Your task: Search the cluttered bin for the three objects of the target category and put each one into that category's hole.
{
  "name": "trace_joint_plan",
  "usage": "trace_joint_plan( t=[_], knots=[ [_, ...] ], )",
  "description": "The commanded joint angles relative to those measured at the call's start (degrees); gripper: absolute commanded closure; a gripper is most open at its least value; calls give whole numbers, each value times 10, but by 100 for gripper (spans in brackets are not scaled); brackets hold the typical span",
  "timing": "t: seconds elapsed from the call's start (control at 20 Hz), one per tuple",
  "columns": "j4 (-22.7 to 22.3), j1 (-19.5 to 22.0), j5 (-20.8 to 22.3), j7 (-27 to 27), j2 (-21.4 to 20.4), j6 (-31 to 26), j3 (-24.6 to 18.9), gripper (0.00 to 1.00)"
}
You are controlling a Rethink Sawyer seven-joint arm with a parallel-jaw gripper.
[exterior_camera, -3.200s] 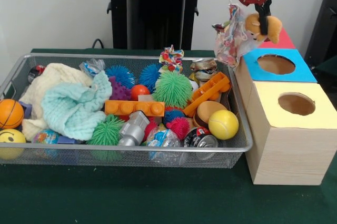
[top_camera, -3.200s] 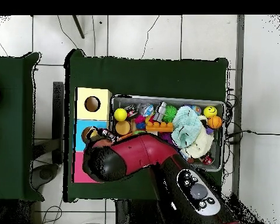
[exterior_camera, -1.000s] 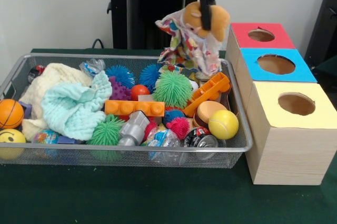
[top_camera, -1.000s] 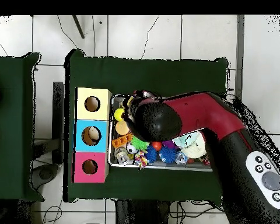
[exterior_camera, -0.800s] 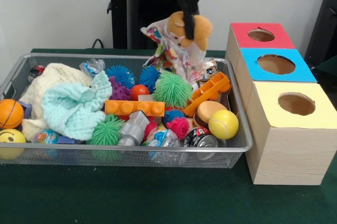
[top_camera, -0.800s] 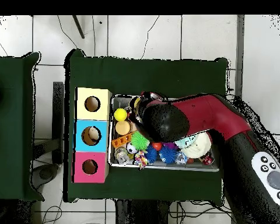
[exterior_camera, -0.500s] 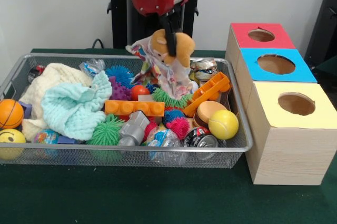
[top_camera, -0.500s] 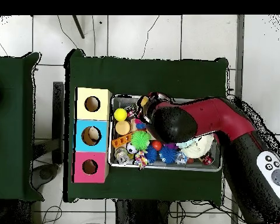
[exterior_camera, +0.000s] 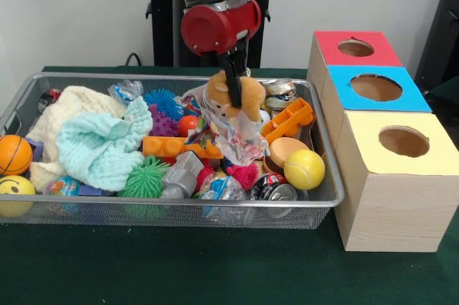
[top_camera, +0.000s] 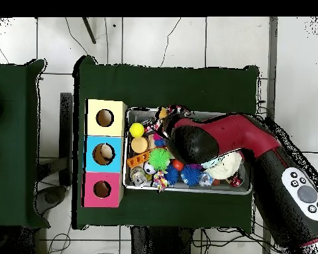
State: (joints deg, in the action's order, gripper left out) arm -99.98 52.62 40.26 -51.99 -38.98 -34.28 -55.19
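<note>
The red and black gripper (exterior_camera: 233, 90) pinches a tan plush toy in a patterned plastic wrapper (exterior_camera: 233, 108), fingers closed on its head. The toy hangs at centre frame, its wrapper draping onto the clutter inside the wire mesh bin (exterior_camera: 172, 212).

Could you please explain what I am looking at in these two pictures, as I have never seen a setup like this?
This is a red and black robot arm working at a green table. One picture looks across the table at it; the other looks straight down from above. A wire bin holds mixed clutter: spiky balls, a yellow ball, an orange block, cloths. Beside it stand three wooden boxes, with red, blue and yellow tops, each with a round hole. The gripper is shut on a plush toy in patterned plastic, low over the bin.
</note>
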Motion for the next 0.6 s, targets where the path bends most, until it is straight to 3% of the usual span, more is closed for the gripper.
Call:
trace_joint_plan(
  t=[0.05,0.6],
  knots=[
    [-8,-3,66,76,28,2,26,100],
    [-17,-16,63,27,34,-55,87,100]
  ],
)
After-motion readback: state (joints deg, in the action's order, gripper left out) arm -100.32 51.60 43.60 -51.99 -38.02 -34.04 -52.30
